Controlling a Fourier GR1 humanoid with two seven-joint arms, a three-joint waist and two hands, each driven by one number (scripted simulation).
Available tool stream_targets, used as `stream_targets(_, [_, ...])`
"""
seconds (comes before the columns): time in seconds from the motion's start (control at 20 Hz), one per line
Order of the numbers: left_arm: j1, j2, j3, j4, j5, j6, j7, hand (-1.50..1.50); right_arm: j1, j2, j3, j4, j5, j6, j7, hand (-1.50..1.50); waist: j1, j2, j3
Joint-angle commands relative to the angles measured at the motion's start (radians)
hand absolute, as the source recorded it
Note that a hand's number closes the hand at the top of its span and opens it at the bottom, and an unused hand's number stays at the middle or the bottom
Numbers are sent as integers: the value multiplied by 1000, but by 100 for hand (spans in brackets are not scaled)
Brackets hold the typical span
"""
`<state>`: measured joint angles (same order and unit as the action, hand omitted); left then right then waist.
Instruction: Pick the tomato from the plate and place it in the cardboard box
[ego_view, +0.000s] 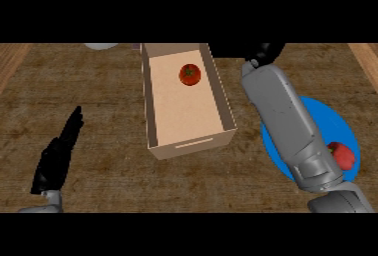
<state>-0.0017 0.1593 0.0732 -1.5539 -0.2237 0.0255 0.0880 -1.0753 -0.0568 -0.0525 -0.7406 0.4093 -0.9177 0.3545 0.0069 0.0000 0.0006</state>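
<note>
1. The right hand (264, 52) shows at the upper right of centre, just beside the far right corner of the box. Only its black back and part of the fingers show against the dark upper edge, so I cannot tell whether the fingers are curled or straight.
2. The grey right forearm (284, 115) runs from that hand down to the lower right of the frame, crossing over the left part of the plate.
3. The left hand (57, 150) stands at the lower left of the frame, fingers straight and relaxed, pointing up toward the top of the frame, holding nothing. It rests apart from every object.
4. The round red tomato with a green stem patch (190, 74) lies inside the open tan cardboard box (193, 146), in the box's upper half, on its floor and close to the right wall.
5. The box is long and narrow. It sits at the centre of the frame, running from the top edge down to the middle, slightly tilted.
6. The round blue plate (331, 122) lies at the right of the frame, near the box's right side, partly hidden by the forearm.
7. A second red rounded item (342, 154) lies on the plate's lower right part, just beside the forearm's lower end.
8. A pale grey rounded object (101, 46) peeks in at the upper left, cut by the frame's top.
9. All of this sits on a brown wood-grain bench (96, 100).
</note>
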Motion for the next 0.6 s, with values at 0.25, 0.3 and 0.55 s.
stream_targets(0.25, [28,8,26,-30,15,-3,20,0,394,-142,-20,-450,-80,91,-11,-150,-42,-11,0])
stream_targets(0.3, [64,-8,11,-23,-9,19,-13,0,435,-158,-23,-525,-94,108,8,-150,-42,-12,0])
stream_targets(0.55, [31,12,14,-49,2,-11,33,0,675,-262,-23,-812,-158,264,50,-150,-35,-9,0])
